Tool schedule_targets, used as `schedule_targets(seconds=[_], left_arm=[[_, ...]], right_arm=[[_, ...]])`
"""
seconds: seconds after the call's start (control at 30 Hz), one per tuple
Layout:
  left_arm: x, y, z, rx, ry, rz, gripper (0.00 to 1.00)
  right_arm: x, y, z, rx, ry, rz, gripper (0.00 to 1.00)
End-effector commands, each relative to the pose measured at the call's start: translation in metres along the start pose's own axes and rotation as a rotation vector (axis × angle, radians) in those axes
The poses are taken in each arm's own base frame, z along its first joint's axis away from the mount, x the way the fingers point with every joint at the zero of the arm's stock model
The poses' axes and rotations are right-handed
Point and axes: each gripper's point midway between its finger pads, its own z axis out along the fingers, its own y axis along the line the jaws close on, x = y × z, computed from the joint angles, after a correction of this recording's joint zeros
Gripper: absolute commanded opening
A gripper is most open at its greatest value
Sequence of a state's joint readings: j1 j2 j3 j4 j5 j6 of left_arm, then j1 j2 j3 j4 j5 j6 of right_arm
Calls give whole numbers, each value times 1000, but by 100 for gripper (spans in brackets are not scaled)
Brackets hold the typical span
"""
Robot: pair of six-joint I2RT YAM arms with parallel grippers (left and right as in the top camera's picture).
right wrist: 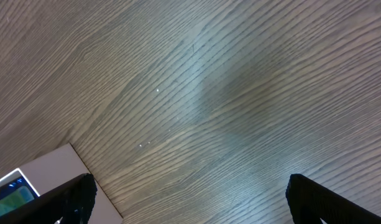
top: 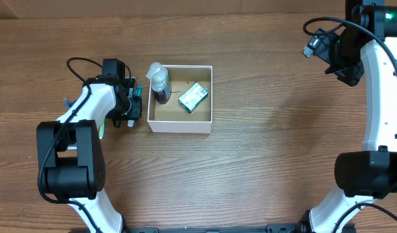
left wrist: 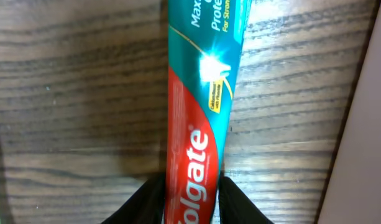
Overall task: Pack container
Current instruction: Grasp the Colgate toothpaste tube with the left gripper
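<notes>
The L gripper [left wrist: 191, 186] is narrow, its fingers [left wrist: 150, 202] at both long sides of the toothpaste [left wrist: 199, 106], not yet closed on it. The toothpaste lies flat on the desk [top: 263, 149], just beside the left wall of the container [top: 181, 125]. The grip goes across the narrow width, prob. because only that side fits between the fingers. It is being taken at one end, so the rest of the pack sticks out in front.

The container stands a bit left of the desk's middle, w/ a bottle [top: 159, 83] in its far left corner and a packet [top: 193, 97] lying on the brown floor. There is free floor at the near side, so I judge the toothpaste goes there.

The R gripper [right wrist: 190, 186] is wide open, holds nothing, and hangs well apart at the far right, prob. to keep out of the way. The desk is brown wood-grain, matte. No more of the room shows.
</notes>
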State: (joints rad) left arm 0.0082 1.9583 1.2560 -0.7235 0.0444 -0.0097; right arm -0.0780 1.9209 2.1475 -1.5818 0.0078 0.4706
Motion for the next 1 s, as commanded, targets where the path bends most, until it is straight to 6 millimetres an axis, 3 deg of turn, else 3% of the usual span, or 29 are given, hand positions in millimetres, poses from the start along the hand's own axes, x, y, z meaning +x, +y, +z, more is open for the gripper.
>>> schedule_targets(seconds=[0.0,0.17,0.23,0.4,0.83,0.97], left_arm=[[-17,-2,-15,8,-20,-20,29],[-34,-4,-43,9,-30,-37,25],[-35,-3,-45,4,-30,-38,29],[-35,2,-42,-26,-36,18,49],[-13,-2,-13,4,-6,164,48],[-8,-4,-7,17,0,197,52]], right_arm=[[-3,-1,-1,5,-12,1,100],[-3,-1,-1,5,-12,1,100],[-3,-1,-1,5,-12,1,100],[-3,-1,-1,5,-12,1,100],[-3,-1,-1,5,-12,1,100],[-3,-1,-1,5,-12,1,100]])
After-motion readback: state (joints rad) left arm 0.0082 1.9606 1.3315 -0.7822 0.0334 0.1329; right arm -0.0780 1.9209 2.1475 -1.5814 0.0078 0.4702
